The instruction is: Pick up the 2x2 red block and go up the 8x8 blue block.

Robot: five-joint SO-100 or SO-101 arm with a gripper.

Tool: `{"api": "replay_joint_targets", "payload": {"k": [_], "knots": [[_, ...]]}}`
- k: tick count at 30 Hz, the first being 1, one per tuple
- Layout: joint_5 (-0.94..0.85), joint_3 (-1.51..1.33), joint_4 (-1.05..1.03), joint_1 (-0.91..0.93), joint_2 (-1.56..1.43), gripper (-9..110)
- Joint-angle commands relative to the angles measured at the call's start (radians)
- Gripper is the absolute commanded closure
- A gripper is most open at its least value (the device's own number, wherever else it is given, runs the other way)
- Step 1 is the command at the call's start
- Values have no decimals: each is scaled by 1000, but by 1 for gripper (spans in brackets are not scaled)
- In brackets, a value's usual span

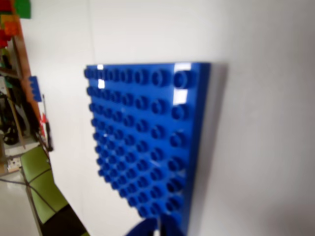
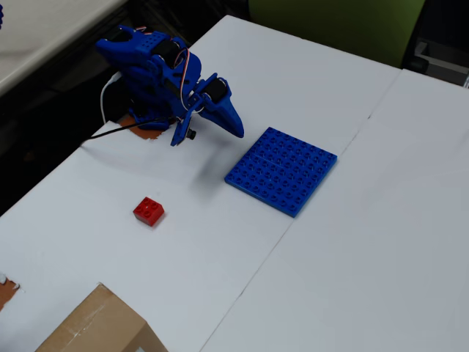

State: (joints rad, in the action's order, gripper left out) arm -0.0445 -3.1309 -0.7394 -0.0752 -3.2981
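- In the overhead view the blue arm (image 2: pixel 157 70) sits folded over its base at the upper left of the white surface (image 2: pixel 352 257), its links bunched together and its far end reaching down and to the right.
- The tool (image 2: pixel 233 126) shows there as one tapered blue point aimed at the blue plate; the fingers look drawn together with nothing between them.
- In the wrist view only a blurred blue tip of the tool (image 1: pixel 158 229) enters at the bottom edge, too little to judge its state from that view.
- The red brick (image 2: pixel 149 211) lies alone on the surface, studs up, below the arm and well apart from the tool and from the plate; its sides are turned slightly off the picture's edges.
- The blue plate (image 2: pixel 281 171) lies flat, studs up, to the right of the tool's tip, near it but not touching. It is square, so it has no long axis; its corners point roughly up, down, left and right in the overhead view.
- In the wrist view the blue plate (image 1: pixel 147 142) fills the middle, stud rows running away from the camera.
- A cardboard box (image 2: pixel 95 326) pokes in at the bottom left of the overhead view.
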Motion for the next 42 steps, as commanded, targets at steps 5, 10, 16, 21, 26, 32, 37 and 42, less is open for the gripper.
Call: {"api": "replay_joint_targets", "payload": {"k": [5, 10, 16, 21, 26, 32, 37, 42], "knots": [[40, -5, -3, 31, -11, 101], [40, -5, -3, 31, -11, 101], [40, -5, -3, 31, -11, 101], [40, -5, -3, 31, -11, 101], [52, -5, -3, 41, -11, 101], [-81, -5, 160, 63, -3, 101], [-152, 26, 293, 77, 69, 101], [-209, 158, 279, 84, 176, 101]]}}
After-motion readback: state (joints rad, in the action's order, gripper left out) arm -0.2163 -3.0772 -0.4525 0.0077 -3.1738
